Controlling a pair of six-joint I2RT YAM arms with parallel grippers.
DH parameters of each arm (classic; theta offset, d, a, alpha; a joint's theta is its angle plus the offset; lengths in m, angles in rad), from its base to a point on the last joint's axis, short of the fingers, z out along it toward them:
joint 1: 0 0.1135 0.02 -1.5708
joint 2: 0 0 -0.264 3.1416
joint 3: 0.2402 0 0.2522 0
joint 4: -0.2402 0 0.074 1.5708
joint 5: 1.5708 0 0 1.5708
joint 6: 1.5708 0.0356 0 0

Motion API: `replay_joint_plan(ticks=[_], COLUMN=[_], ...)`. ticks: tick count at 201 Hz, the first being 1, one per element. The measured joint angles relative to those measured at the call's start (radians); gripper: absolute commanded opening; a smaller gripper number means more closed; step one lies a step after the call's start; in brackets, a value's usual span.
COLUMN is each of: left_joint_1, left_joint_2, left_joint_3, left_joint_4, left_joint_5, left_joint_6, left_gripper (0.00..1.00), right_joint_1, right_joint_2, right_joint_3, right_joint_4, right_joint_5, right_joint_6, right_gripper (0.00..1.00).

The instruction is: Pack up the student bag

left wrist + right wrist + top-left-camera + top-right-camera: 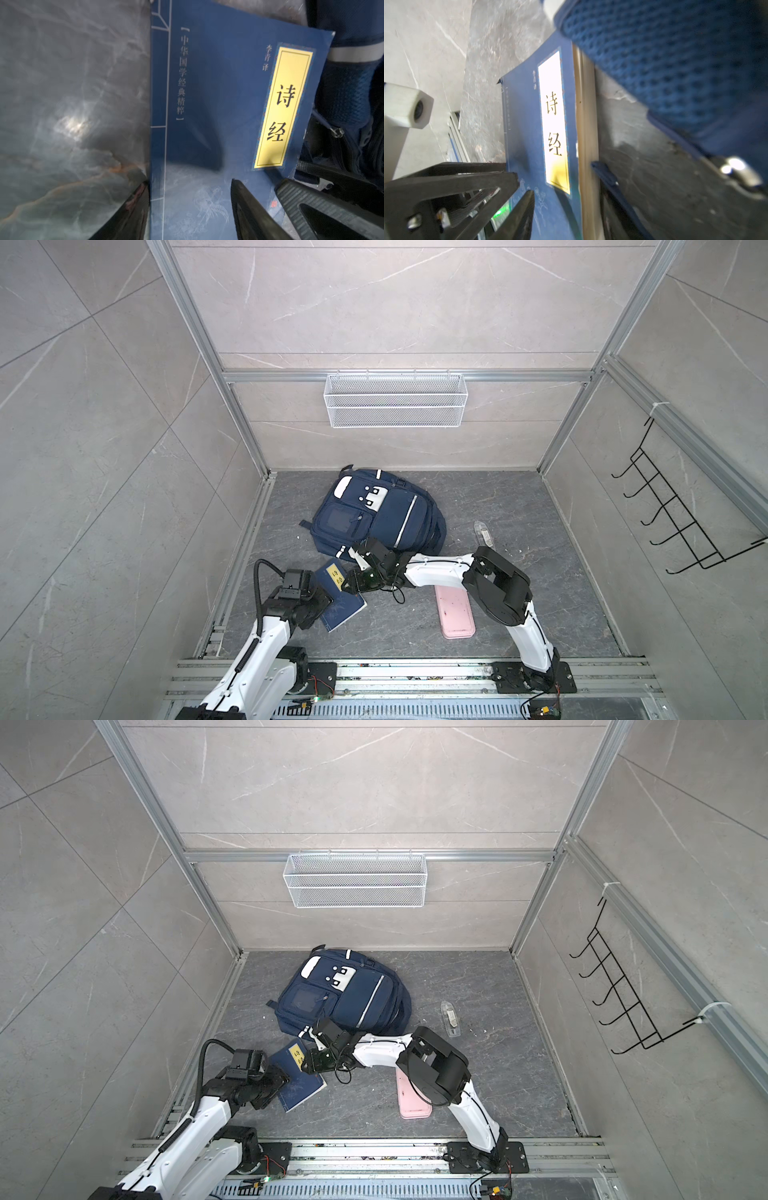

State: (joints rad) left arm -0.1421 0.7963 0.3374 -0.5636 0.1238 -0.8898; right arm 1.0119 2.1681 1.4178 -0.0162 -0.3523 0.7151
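Lower left: black left gripper [189, 180] gapes over the spine of the navy yellow-labelled book [347, 610]; right gripper [348, 578] straddles its page edge (hold unclear).

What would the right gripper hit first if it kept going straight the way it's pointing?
The blue book: its page edge sits between the right gripper's fingers, so pushing on would likely drive it deeper onto the book. How much gap remains is unclear.

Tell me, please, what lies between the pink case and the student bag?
In both top views, the right arm's white forearm spans the gap between the pink case and the student bag, passing over the case's far end.
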Motion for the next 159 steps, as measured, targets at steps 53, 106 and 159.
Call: replay_joint_plan(ticks=[53,106,159], left_joint_1=[-0.056,-0.225,-0.41], left_joint_2=[-0.053,-0.062,0.084], left_joint_3=[-0.019,-0.022,0.027], left_joint_4=[-0.035,-0.042,0.021], left_joint_5=[-0.023,-0.088,-0.115], left_joint_6=[-0.052,-0.111,-0.139], left_gripper=[0.64,0.64,0.65], right_joint_1=[0.04,0.1,0.129], right_joint_2=[-0.069,-0.199,-0.355], right_joint_3=[-0.101,-0.278,-0.484], right_joint_4=[0.005,0.013,0.05], right_joint_5=[0.045,0.111,0.147], right_joint_6=[-0.027,-0.016,0.045], right_gripper=[0.42,0.42,0.46])
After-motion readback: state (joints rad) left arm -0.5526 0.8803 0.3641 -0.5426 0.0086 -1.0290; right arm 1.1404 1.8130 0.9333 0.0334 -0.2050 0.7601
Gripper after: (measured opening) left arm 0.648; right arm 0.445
